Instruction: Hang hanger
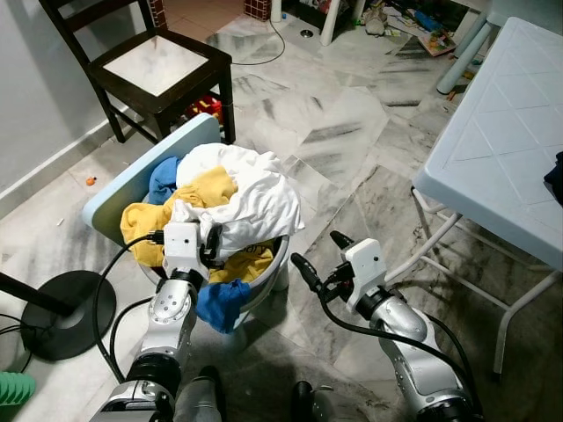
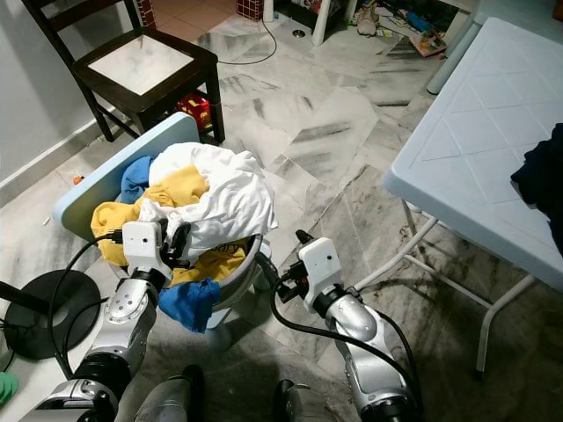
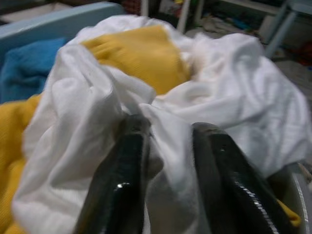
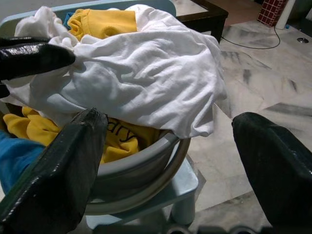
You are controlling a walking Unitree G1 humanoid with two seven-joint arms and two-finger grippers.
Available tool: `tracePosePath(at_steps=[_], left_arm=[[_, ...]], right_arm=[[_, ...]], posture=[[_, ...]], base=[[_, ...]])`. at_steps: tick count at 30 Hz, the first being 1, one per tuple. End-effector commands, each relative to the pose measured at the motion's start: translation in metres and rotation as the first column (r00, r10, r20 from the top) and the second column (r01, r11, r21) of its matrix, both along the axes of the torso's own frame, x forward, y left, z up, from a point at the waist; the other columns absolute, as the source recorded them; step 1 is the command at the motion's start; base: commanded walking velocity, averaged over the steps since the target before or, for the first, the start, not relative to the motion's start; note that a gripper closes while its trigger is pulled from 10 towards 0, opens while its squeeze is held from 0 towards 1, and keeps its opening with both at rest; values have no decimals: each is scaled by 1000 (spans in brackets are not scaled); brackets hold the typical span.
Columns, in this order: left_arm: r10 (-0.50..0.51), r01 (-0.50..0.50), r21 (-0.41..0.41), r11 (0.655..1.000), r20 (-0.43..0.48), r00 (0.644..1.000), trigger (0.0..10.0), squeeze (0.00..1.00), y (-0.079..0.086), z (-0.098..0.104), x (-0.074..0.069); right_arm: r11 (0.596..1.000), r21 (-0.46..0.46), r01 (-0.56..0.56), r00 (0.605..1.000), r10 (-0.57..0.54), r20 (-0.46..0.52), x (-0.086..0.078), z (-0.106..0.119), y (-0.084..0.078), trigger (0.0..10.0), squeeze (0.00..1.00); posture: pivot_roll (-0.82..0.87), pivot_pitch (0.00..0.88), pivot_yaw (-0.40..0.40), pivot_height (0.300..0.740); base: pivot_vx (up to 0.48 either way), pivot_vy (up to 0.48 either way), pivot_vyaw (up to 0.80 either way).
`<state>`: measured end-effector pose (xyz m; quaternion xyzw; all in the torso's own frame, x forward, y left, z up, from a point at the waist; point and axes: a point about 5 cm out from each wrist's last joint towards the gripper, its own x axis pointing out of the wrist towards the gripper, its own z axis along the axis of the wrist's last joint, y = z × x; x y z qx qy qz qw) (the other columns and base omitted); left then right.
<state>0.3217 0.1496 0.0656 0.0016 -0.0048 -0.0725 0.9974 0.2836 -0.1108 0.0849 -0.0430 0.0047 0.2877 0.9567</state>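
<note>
A grey laundry basket (image 1: pixel 280 257) stands on a light blue child's chair (image 1: pixel 145 180), heaped with a white shirt (image 1: pixel 251 198), yellow clothes (image 1: pixel 207 189) and blue clothes (image 1: pixel 220 303). My left gripper (image 1: pixel 209 243) is at the basket's near left side. In the left wrist view its fingers (image 3: pixel 124 180) stand apart around a fold of the white shirt (image 3: pixel 229 92). My right gripper (image 1: pixel 315 249) hovers just right of the basket, open and holding nothing. Between its fingers (image 4: pixel 73 161), the right wrist view looks at the basket rim (image 4: pixel 146 168).
A dark wooden chair (image 1: pixel 158 66) stands behind the basket. A white plastic folding table (image 1: pixel 501 132) is at the right, with a dark garment (image 2: pixel 541 180) on it. A black round stand base (image 1: pixel 62 312) sits on the marble floor at the left.
</note>
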Motion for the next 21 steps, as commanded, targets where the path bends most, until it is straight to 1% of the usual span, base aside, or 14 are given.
tracePosePath(at_steps=[1,4,5,8,10,11,12,13,14,15,17,19,20,21], left_arm=[[-55,55,27,998,3,998,0,0,-7,-4,-5],[-136,135,51,990,19,991,0,0,-17,-5,-11],[-190,189,53,981,23,981,0,0,-22,-7,-16],[-284,282,74,957,19,959,0,0,-29,-13,-29],[-337,336,74,939,9,941,0,0,-30,-18,-41],[-337,336,74,939,9,941,0,0,-30,-18,-41],[-364,363,84,928,-4,931,0,0,-29,-24,-51],[-364,363,84,928,-4,931,0,0,-29,-24,-51],[-378,378,91,921,-11,926,0,0,-28,-26,-57],[-393,394,96,914,-36,919,0,0,-25,-33,-68],[-369,374,91,923,-66,927,0,0,-17,-42,-82],[-342,346,119,931,-56,938,0,0,-13,-41,-86],[-293,291,157,944,-12,956,0,0,-7,-36,-87],[-264,260,156,953,4,964,0,0,-5,-34,-87]], right_arm=[[1000,-17,-9,1000,10,4,-2,1,-1,10000,0],[1000,-20,-9,1000,9,4,-2,1,-1,10000,0],[1000,-21,-9,1000,9,5,-2,1,-1,10000,0],[1000,-24,-8,1000,8,3,-3,1,-2,10000,0],[1000,-26,-7,1000,7,2,-3,1,-3,10000,0],[1000,-26,-7,1000,7,2,-3,1,-3,10000,0],[1000,-28,-6,1000,6,1,-3,1,-4,10000,0],[1000,-28,-6,1000,6,1,-3,1,-4,10000,0],[1000,-30,-5,1000,5,1,-4,1,-4,10000,0],[999,-32,-3,1000,3,-1,-4,1,-6,10000,0],[999,-34,-2,1000,2,-2,-4,0,-6,10000,0],[999,-34,-3,1000,3,-3,-3,0,-6,10000,0],[999,-34,-5,1000,5,-4,-3,0,-5,10000,0],[999,-34,-7,1000,7,-5,-3,0,-5,10000,0]], posture=[[42,251,-111,740],[41,249,-112,740],[39,251,-112,740],[35,251,-115,740],[34,252,-115,740],[34,252,-115,740],[35,252,-115,740],[35,252,-115,740],[36,254,-116,740],[38,254,-116,740],[43,255,-117,740],[46,257,-119,740],[51,259,-121,740],[53,259,-121,740]], base=[[0,0,0],[0,0,0],[0,0,0],[0,0,0],[0,0,0],[0,0,0],[0,0,0],[0,0,0],[0,0,0],[0,0,0],[0,0,0],[0,0,0],[0,0,0],[0,0,0]])
